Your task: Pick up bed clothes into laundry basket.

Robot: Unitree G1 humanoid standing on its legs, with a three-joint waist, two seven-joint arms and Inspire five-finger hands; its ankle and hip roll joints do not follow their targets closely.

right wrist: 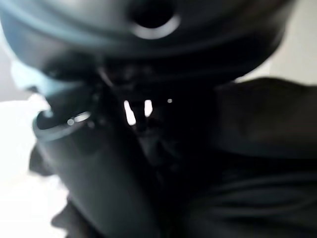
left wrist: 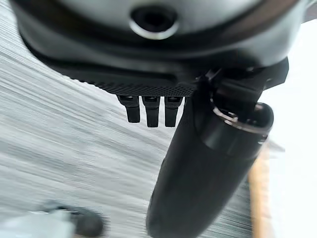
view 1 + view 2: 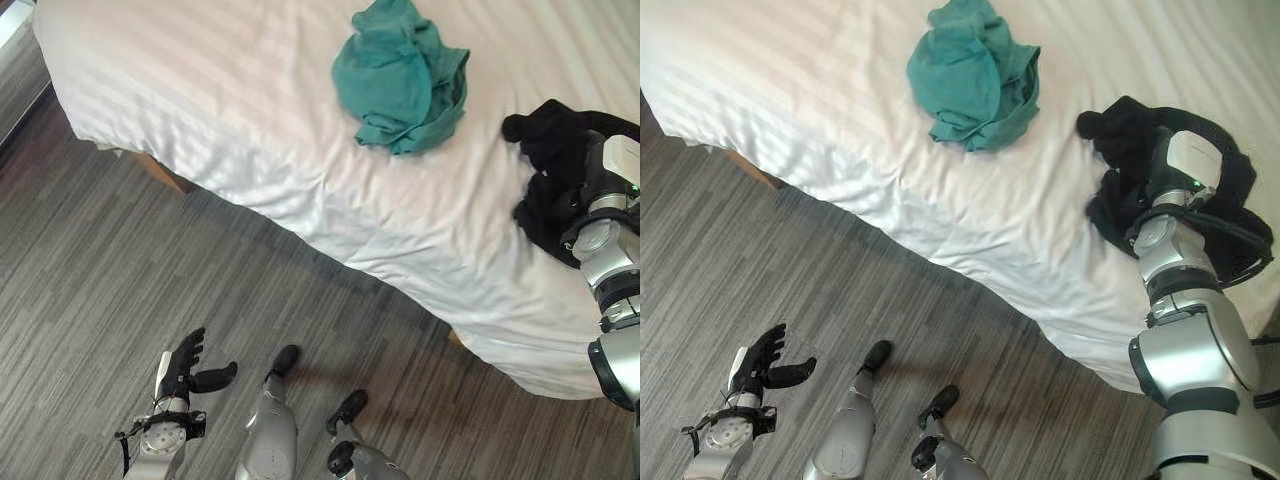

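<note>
Left robot hand (image 3: 186,367): hanging low over the grey floor (image 3: 120,270), well apart from the bed and off its near edge; fingers (image 2: 151,110) are reaching out straight with the thumb spread to the side, released and holding nothing.
Floor: striped grey carpet running along the bed's near edge.
Bed (image 3: 250,130): lying across the upper part of the head views, covered with a white sheet that is draping over its near edge; a wooden leg (image 3: 165,175) is showing under that edge.
Green clothes (image 3: 402,78): sitting bunched in a heap on the bed's sheet, back from the near edge, with nothing touching them.
Black clothes (image 3: 1120,135): lying crumpled on the bed beside the green clothes, apart from them and closer to the bed's near edge.
Right robot hand (image 1: 94,163): reaching over the bed, above the black clothes; its fingers are lost against the dark cloth, so I cannot tell whether they are clenched or released.
</note>
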